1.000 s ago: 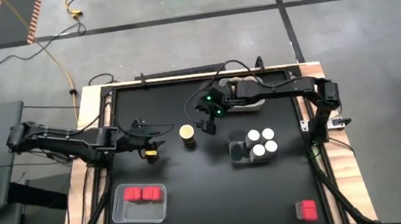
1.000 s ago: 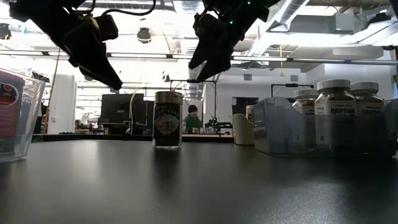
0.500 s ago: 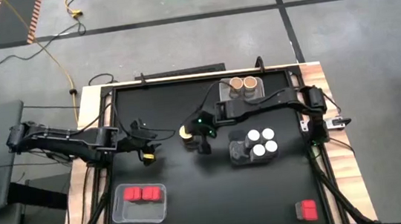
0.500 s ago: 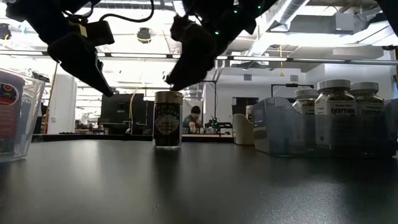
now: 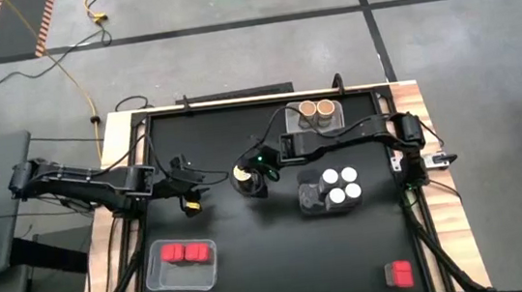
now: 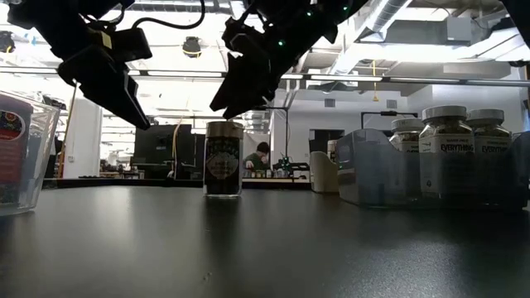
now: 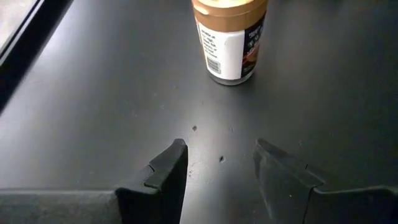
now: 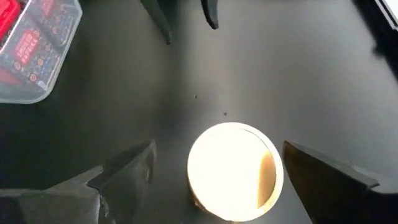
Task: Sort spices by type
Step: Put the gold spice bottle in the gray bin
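A brown cork-topped spice jar stands upright on its base on the black table, left of centre. My right gripper hangs just above it, open, slanting down, with one finger on either side of the cork lid and clear of the jar. My left gripper hovers to the jar's left, above the table. Its fingers stand a little apart with nothing between them, pointing at the jar.
A clear tray with two red boxes sits near left. A tray of white-lidded jars stands right of centre and a tray with two cork-topped jars stands at the far edge. One red box lies near right.
My right gripper has come from the far tray toward the table's left and near edge and down, and is moving over the lone cork-topped jar, still open. My left gripper has rolled a little at the wrist in place. The jar has not moved.
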